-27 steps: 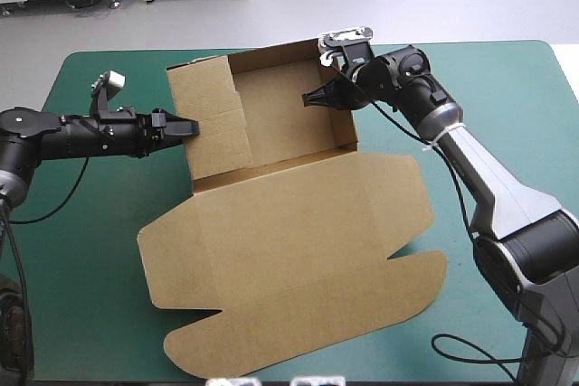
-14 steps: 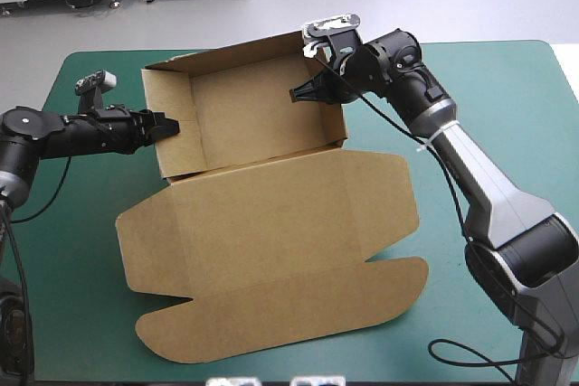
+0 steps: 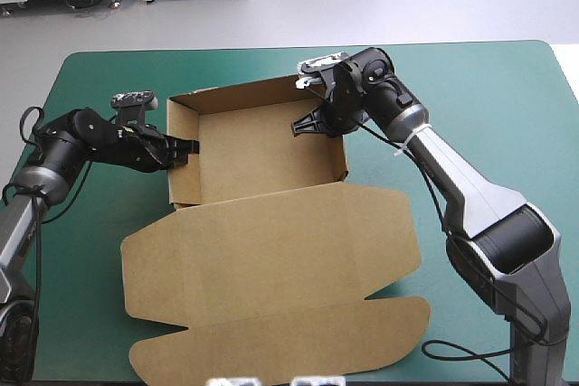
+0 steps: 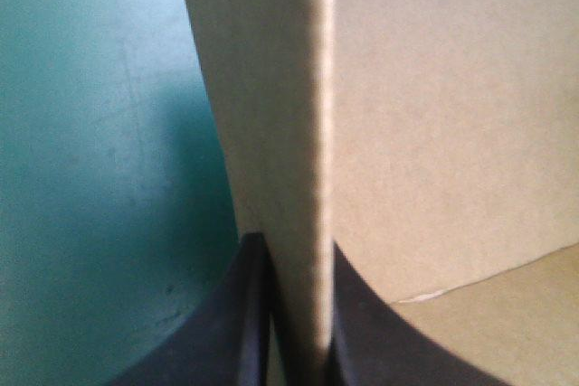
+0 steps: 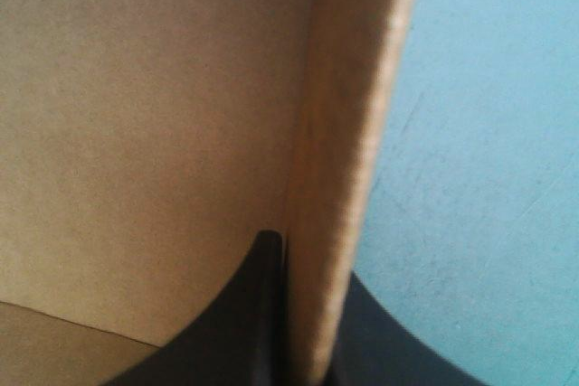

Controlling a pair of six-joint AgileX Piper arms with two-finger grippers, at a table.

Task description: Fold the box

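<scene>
The brown cardboard box (image 3: 271, 259), an open tray with its lid lying flat, sat on the teal-green tabletop (image 3: 507, 106) between both tools. The left tool (image 3: 187, 148) pinched one side wall and the right tool (image 3: 305, 124) pinched the opposite wall.

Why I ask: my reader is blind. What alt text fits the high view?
A brown box stands on a teal-green table as an open tray, its lid lying flat toward the near edge. The left gripper pinches the tray's left wall and the right gripper pinches its right wall.
</scene>
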